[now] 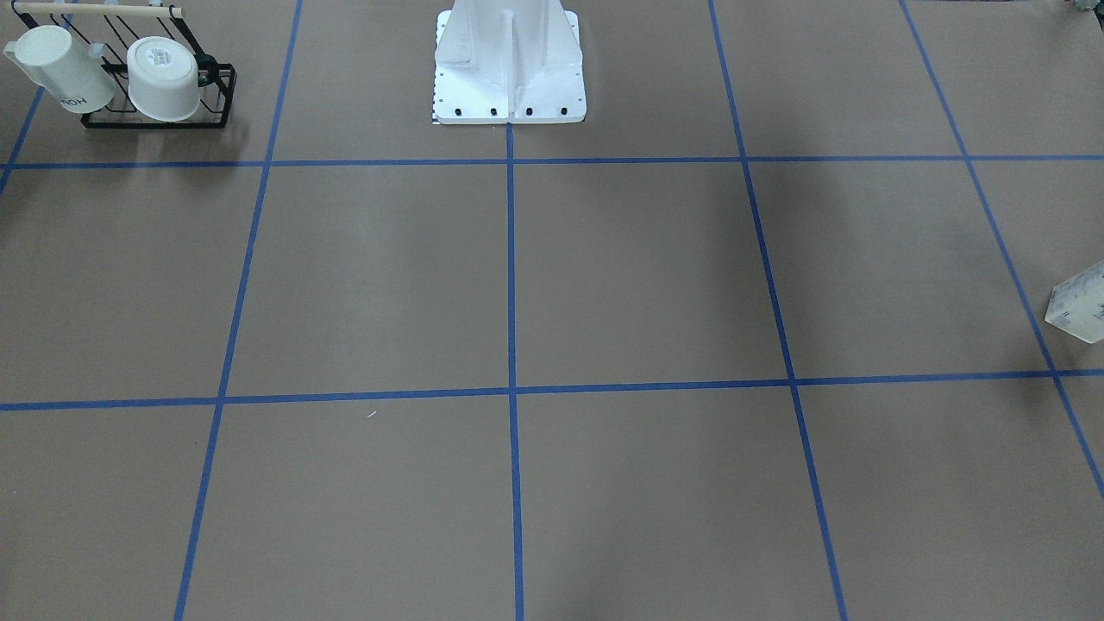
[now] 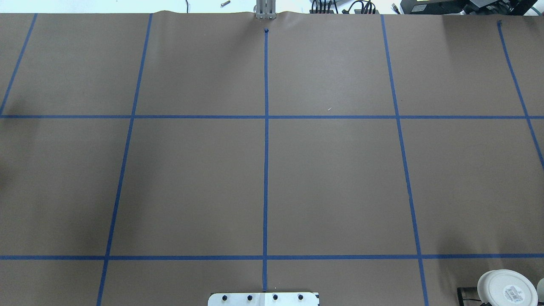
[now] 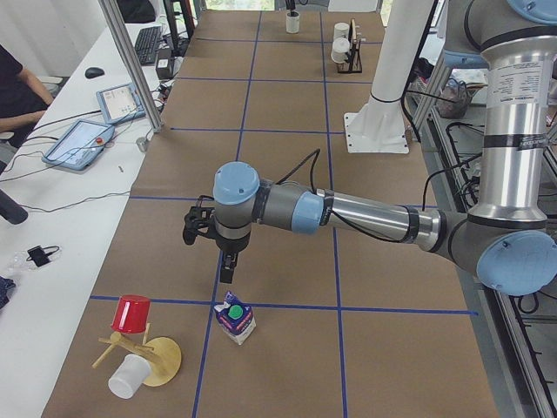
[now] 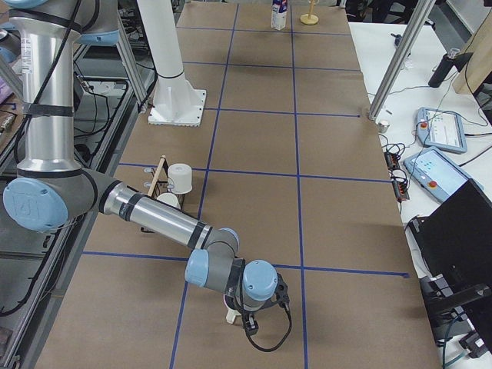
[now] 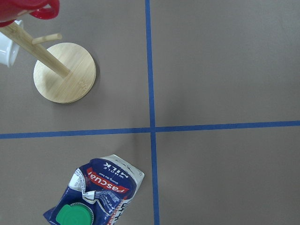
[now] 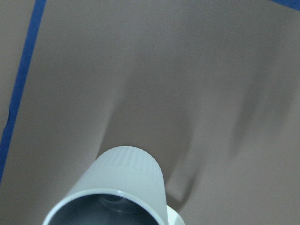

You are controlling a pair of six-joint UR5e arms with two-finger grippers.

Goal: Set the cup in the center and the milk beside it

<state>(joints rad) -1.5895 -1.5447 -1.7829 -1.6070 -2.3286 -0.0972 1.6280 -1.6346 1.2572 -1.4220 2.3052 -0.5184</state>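
Now left pincer [image 3: 227, 272] hovers above milk [image 3: 236, 319], right pincer [image 4: 247, 327] at cup [image 6: 124, 185]; their spread cannot be told.

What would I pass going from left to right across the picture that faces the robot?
White mug with black lettering → plain white cup showing its base → robot's white pedestal → milk carton, cut off at the right edge.

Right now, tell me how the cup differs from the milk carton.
The cup is round, plain white with a grey inside; the milk is a boxy carton printed blue, red and white. The cup's top is open; the milk is shut by a green cap. The cup is at the table's right end, the milk at its left end. Both are small and away from the centre.
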